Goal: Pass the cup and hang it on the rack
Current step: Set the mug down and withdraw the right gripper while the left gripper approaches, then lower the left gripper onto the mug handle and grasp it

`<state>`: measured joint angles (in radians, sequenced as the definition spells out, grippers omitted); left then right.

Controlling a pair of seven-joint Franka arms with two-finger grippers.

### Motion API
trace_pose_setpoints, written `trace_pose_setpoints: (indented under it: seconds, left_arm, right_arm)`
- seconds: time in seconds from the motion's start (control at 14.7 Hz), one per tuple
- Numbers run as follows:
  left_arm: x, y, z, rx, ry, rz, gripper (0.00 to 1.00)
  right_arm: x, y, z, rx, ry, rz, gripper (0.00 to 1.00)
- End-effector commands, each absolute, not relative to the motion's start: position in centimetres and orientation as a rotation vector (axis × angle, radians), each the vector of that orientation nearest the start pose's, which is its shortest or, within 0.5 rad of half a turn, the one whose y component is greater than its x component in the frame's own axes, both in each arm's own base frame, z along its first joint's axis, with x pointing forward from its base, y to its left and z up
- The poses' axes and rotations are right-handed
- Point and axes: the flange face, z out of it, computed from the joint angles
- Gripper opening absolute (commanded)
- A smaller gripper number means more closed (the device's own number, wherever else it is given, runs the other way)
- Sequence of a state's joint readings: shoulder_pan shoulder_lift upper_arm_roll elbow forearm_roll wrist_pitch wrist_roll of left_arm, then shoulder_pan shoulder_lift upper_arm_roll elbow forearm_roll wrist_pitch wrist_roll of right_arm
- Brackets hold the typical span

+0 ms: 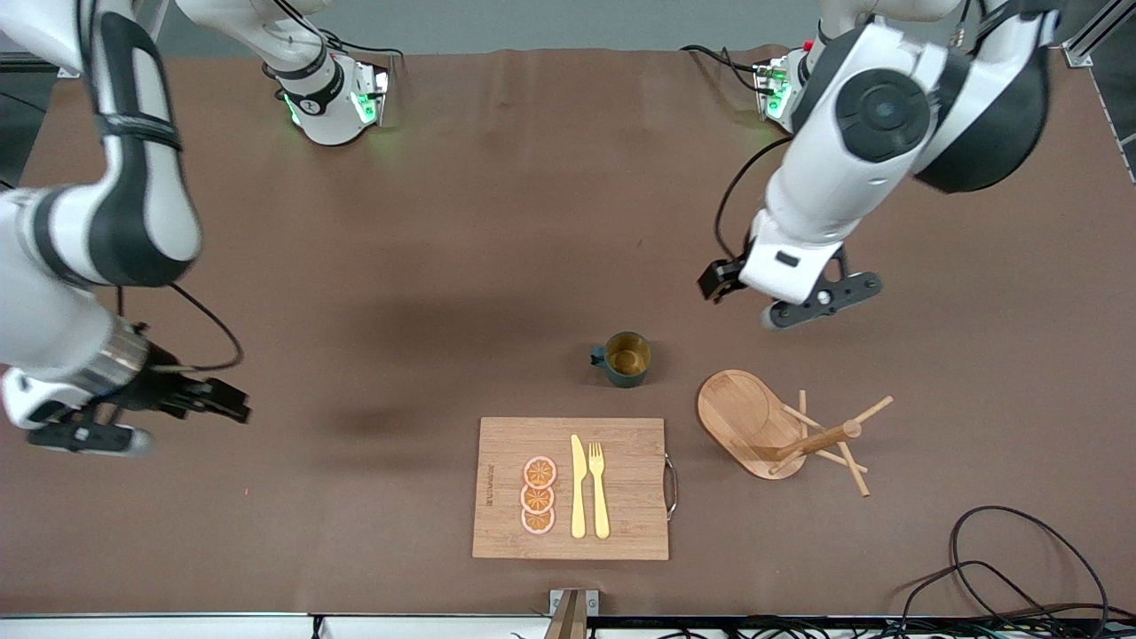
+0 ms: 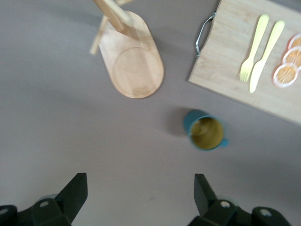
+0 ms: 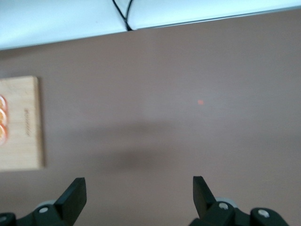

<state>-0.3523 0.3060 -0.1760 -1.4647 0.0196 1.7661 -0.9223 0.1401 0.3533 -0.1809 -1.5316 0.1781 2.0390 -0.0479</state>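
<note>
Brown cloth covers the whole table (image 1: 497,222), with both arm bases standing along its farthest edge. Toward the right arm's end, the right gripper (image 3: 139,197) hangs over bare cloth with its fingers spread wide and nothing between them; that arm is moving fast.

Moving toward the middle, a bamboo cutting board (image 1: 621,524) lies close to the front camera, carrying three orange slices (image 1: 538,495), a yellow knife (image 1: 578,488) and a yellow fork (image 1: 599,488). The cup (image 1: 627,358) stands upright on the cloth just farther from the camera than the board, apart from it, its handle turned toward the right arm's end and its tan inside showing.

Toward the left arm's end from the cup, the rack (image 1: 741,417) stands on its oval base, post and pegs bare. Nothing hangs on it.

The left gripper (image 2: 141,197) is in the air over bare cloth near the cup, fingers wide apart and empty; its wrist view shows the cup and rack ahead of it.

Judging from this, the cup has been set down within the left arm's reach and its pick-up is the step in hand. The next move calls for the left gripper to come down over the cup and close on its rim or wall, leaving the handle free for a peg.
</note>
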Motion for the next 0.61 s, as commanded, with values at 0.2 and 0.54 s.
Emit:
trace_pose_setpoints:
  seconds: [0.2, 0.54]
  left_arm:
    - [57.8, -40.2, 43.9, -2.95, -0.975, -0.172, 1.0]
    - [56.3, -48.0, 36.7, -2.822, -1.245, -0.29, 1.0]
  right_arm:
    - [59.7, -6.0, 54.1, -3.082, -0.133, -0.191, 1.0]
    - [58.0, -5.5, 60.1, -3.116, -0.018, -0.199, 1.0]
